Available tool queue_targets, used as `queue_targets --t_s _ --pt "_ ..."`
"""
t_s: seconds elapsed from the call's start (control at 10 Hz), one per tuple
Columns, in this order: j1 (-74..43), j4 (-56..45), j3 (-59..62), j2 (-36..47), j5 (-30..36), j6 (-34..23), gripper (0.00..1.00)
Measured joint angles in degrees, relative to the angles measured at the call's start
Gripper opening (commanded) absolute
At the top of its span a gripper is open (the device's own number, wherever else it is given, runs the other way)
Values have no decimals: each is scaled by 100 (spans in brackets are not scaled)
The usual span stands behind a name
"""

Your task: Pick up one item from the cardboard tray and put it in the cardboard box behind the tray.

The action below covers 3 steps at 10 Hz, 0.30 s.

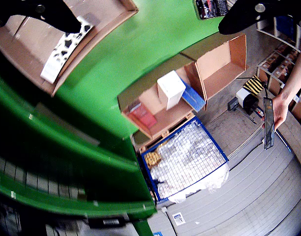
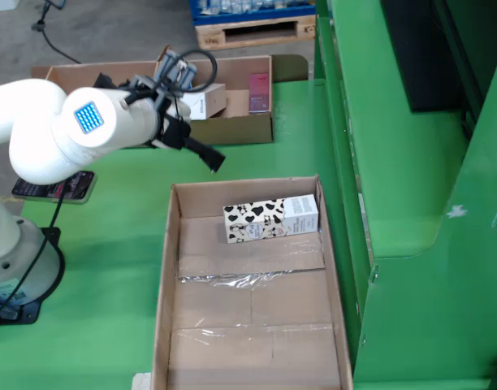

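Gripper (image 2: 201, 154) spread wide and empty above the green desk (image 2: 110, 236).
Right of and below it in the still view, the cow-patterned white carton (image 2: 271, 219) lies lengthwise across the long cardboard tray's (image 2: 166, 309) far end, left-to-right.

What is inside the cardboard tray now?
In the fixed view, the tray holds one cow-patterned carton, lying on its side near the far wall. The rest of the floor shows only bare cardboard and clear tape. What lies under the carton cannot be seen.
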Motion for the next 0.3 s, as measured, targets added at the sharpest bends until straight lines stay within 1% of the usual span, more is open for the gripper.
queue_targets --t_s 0.3 --pt "0 0 -791 0 0 0 100"
